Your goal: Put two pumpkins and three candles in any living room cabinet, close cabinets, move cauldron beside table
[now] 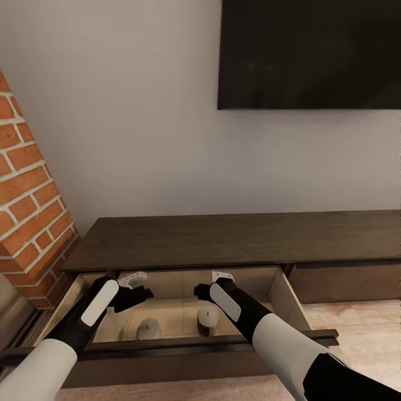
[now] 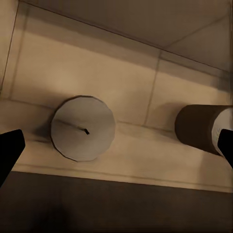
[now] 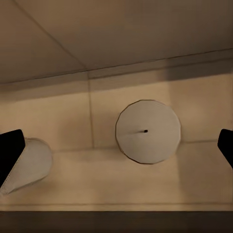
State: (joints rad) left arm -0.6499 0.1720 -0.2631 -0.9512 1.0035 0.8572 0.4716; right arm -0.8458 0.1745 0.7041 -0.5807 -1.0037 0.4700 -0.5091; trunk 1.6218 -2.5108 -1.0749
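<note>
Two candles are standing near the open cabinet drawer's front edge; both tools are hovering spread, empty. Pumpkins, third candle, closing, cauldron apparently remaining.

Open drawer — two candles upright, bare floor between

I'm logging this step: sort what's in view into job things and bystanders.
Job things:
left candle
right candle
cabinet, its drawer pulled open
left gripper and right gripper, both open over the candles

Bystanders:
TV
brick wall
</note>
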